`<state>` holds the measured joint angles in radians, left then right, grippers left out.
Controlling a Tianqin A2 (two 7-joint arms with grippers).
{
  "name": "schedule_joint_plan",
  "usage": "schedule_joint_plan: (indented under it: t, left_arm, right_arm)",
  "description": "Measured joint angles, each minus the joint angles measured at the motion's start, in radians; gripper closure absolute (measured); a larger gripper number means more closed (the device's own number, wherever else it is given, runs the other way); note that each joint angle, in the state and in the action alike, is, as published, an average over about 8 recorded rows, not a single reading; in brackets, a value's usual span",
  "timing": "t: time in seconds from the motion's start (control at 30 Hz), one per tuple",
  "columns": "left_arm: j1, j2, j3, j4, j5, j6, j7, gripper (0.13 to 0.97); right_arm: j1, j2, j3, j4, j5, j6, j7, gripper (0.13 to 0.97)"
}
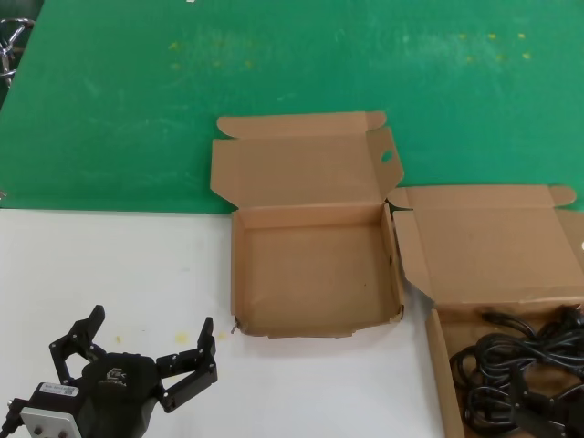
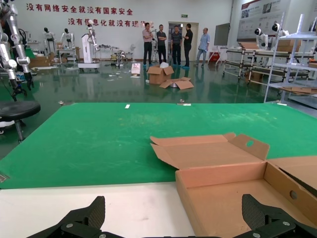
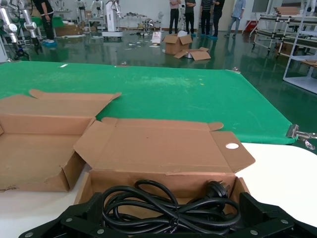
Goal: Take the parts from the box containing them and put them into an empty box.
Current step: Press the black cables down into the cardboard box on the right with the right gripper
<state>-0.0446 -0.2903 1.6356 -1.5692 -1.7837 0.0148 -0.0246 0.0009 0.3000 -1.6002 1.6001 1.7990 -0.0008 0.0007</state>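
Since the black power cords point(image 1: 525, 370) sit in the box containing them point(image 1: 493, 246) at about 4 o'clock in the head view, the right gripper point(image 1: 547, 415) is way closer, hovering right over the pile with fingers spread apart. Cords look like a loose tangle of looped thin cable, no clear long axis, with a chunky plug point(image 3: 218, 188). The left gripper point(image 1: 137, 351) idles at 8 o'clock, also spread. The empty box point(image 1: 315, 274) sits dead center.

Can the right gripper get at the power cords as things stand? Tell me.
Probably yes. The right gripper is open just above the power cords, which lie uncovered in the box with its lid folded back. Nothing stands between them.
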Motion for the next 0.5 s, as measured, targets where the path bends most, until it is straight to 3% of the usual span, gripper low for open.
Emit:
schedule_joint_plan:
  t: [0.5]
  left_arm:
    - [0.0, 0.0, 0.0, 0.0, 0.0, 0.0, 0.0, 0.132]
  right_arm:
    - [0.0, 0.0, 0.0, 0.0, 0.0, 0.0, 0.0, 0.129]
